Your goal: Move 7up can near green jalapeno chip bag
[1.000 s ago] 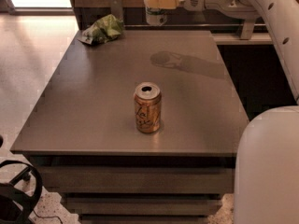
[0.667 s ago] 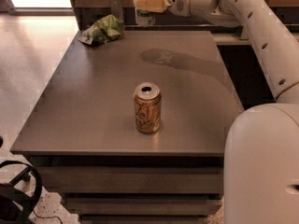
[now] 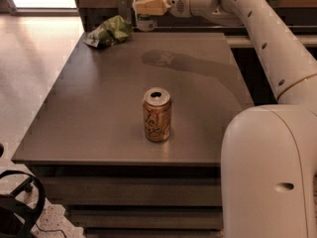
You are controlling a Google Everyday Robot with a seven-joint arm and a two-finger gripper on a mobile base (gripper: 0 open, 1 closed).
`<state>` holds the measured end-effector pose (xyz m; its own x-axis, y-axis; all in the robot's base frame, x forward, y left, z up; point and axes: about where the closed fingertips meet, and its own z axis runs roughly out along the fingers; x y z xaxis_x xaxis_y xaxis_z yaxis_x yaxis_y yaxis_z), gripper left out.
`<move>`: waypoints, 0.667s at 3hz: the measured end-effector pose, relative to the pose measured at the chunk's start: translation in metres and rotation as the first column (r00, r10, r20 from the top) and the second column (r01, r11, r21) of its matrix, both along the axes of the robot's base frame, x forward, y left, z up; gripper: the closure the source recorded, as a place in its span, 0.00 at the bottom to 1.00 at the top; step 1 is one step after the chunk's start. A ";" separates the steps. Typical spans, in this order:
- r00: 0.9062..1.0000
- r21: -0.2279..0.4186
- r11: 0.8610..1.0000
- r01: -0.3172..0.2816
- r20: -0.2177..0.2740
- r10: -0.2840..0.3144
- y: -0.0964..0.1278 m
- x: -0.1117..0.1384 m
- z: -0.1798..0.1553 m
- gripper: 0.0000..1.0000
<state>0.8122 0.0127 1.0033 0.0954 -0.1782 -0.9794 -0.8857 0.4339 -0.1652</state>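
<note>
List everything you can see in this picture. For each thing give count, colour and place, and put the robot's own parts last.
table: one, grey-brown, fills the middle of the view.
gold can: one, gold-orange, upright with its top opened, middle of the table towards the front.
chip bag: one, green, crumpled, far left corner of the table.
7up can: one, pale with a green band, at the table's far edge, just right of the chip bag, held in the gripper.
black object: one, on the floor at lower left; cannot tell what it is.
floor: light tile, left of the table.
gripper: one, cream, top centre, shut on the 7up can.
arm: one, white, upper right.
upper part of the same arm, white, lower right.
</note>
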 end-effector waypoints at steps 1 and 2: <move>1.000 0.004 1.000 -0.001 -0.025 0.001 0.018 0.018 -0.022 1.00; 0.998 0.029 1.000 0.000 -0.055 0.001 0.033 0.031 -0.044 1.00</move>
<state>0.8435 0.0457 0.9597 0.0413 -0.1498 -0.9879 -0.8932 0.4375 -0.1037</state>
